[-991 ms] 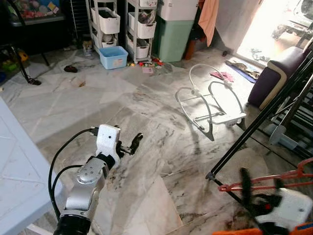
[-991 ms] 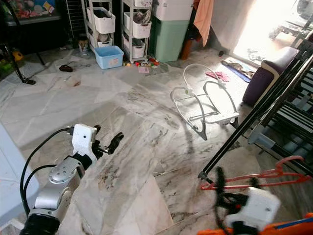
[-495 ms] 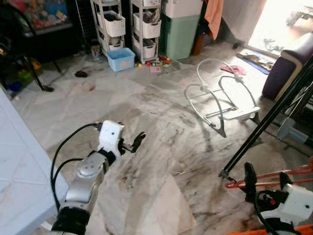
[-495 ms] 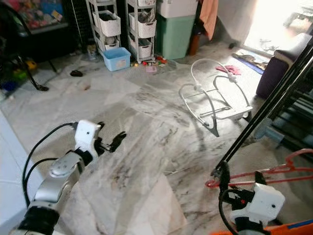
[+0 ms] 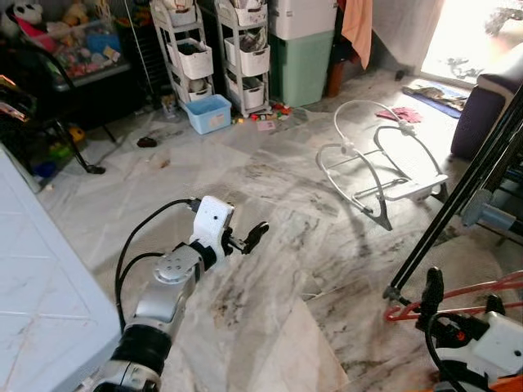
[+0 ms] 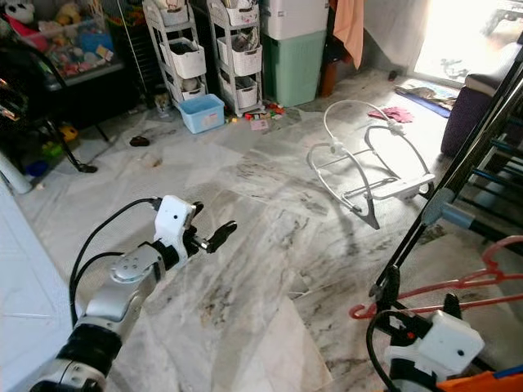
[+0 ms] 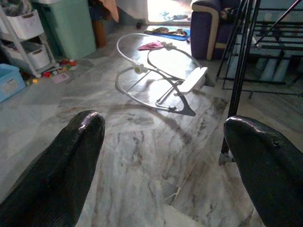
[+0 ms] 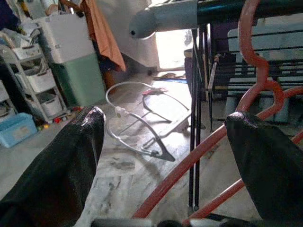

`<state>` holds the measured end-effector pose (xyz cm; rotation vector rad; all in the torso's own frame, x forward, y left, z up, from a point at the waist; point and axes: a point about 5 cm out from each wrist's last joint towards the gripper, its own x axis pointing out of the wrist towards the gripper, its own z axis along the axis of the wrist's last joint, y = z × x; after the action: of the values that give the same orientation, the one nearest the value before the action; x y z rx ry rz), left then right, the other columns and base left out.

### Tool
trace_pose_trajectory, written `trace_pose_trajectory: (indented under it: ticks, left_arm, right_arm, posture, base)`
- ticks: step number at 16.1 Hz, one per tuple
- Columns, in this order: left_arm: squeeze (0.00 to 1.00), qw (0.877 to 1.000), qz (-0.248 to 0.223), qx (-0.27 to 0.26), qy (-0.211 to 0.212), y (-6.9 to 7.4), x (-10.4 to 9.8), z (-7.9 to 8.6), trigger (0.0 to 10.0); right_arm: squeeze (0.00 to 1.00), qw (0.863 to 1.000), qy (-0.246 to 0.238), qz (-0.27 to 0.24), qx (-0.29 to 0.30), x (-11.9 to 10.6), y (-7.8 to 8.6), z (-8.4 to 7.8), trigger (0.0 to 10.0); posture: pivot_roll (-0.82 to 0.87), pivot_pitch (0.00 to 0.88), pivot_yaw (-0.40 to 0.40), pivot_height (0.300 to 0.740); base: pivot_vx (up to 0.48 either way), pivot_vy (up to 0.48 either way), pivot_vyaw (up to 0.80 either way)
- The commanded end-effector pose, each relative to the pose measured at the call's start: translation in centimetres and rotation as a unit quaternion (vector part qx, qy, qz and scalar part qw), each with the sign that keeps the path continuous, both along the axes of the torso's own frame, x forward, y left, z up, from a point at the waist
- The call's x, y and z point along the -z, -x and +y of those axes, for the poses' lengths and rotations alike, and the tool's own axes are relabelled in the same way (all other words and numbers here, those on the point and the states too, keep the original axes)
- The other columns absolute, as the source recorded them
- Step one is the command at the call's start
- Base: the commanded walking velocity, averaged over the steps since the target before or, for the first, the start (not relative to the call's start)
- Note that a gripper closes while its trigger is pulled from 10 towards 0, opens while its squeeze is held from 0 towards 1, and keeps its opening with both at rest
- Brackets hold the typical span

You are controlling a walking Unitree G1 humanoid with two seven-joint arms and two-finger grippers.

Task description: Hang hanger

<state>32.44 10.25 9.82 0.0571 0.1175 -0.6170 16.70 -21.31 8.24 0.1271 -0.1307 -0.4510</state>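
Hanger [image 6: 458, 290], red, lies low across the right gripper [image 6: 417, 314], its hook [image 6: 500, 249] curling up toward the dark rack [image 6: 482, 163] that stands just beyond it. In the right wrist view the hanger's red bars run between the two black fingers [image 8: 57, 165], which stand wide apart; whether they press on the hanger cannot be told. The grey end of a rack rail [image 8: 165, 16] shows just left of the hook there.

Left gripper [image 5: 249, 237] is held out over the marble floor [image 5: 270, 327], well apart from the rack and the hanger. Its fingers [image 7: 61, 165] are spread wide with nothing between them.

Bouncer frame [image 5: 380, 167], white, sits on the floor between the left gripper and the rack, nearer the rack. A slanted black rack leg [image 5: 453, 212] comes down to the floor just beside the hanger's near end.

Beyond the bouncer frame, far from the rack, stand a green bin [image 5: 302, 61] and two white drawer carts [image 5: 221, 49], with a blue tub [image 5: 208, 113] on the floor in front of the carts. An orange cloth [image 5: 358, 28] hangs beside the bin. A purple sofa [image 5: 490, 106] stands behind the rack. White table edge [image 5: 41, 302] is at the far side from the rack, close beside the left arm.
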Motion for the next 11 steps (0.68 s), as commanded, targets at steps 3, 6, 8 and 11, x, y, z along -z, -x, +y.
trace_pose_trajectory:
  ticks: [3, 6, 8, 11]
  left_arm:
    - [0.00, 1.000, -0.009, 0.010, 0.006, -0.5, -0.2, -1.2, 10.0]
    - [0.00, 1.000, 0.004, 0.003, 0.009, -0.2, 0.8, -1.3, 10.0]
    - [0.00, 1.000, 0.006, 0.012, 0.017, -0.1, 0.9, -1.8, 10.0]
    - [0.00, 1.000, 0.015, 0.004, 0.025, -0.1, 1.4, -2.4, 10.0]
  right_arm:
    - [0.00, 0.999, -0.008, -0.008, 0.036, 0.1, 0.1, -0.7, 10.0]
    - [0.00, 0.999, -0.010, -0.013, 0.036, -0.5, 0.6, -0.3, 10.0]
    - [0.00, 0.999, -0.011, -0.015, 0.039, -0.6, 0.8, -0.4, 10.0]
    - [0.00, 0.999, -0.026, -0.008, 0.048, -0.3, 0.9, -0.8, 10.0]
  posture:
    - [0.03, 0.000, 0.040, 0.740]
    - [-0.02, 0.000, 0.014, 0.740]
    - [-0.03, 0.000, 0.009, 0.740]
    - [-0.02, 0.000, 0.007, 0.740]
  base:
    - [0.000, 0.000, 0.00]
    - [0.000, 0.000, 0.00]
    - [0.000, 0.000, 0.00]
    - [0.000, 0.000, -0.51]
